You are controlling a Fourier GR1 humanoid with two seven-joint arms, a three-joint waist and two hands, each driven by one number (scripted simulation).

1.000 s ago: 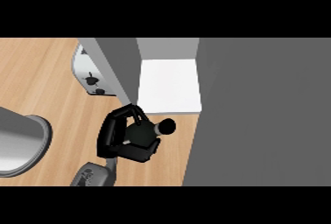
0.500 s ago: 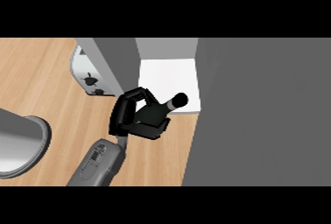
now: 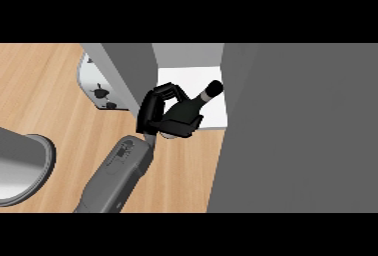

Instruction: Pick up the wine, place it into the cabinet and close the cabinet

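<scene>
Head view: one hand (image 3: 168, 116) is in play, and its fingers are curled round the wine (image 3: 198, 101), thumb side wrapped over the bottle's body. The grey forearm (image 3: 118, 172) comes up from the lower edge, left of centre, so I cannot say for certain which arm it is. The bottle is carried tilted, its long axis running from the palm up and to the right, with the dark neck and cap poking out beyond the fingers, pointing at the cabinet (image 3: 295, 125). The neck already hangs over the white shelf floor (image 3: 177, 75) inside the opening. That is the relation the placement turns on: mouth of the cabinet lies straight along the bottle's axis.

Hidden bits: the bottle's base and most of its body sit under the fingers. The cabinet door (image 3: 122, 75) stands open at the right of the opening. No other hand shows.
</scene>
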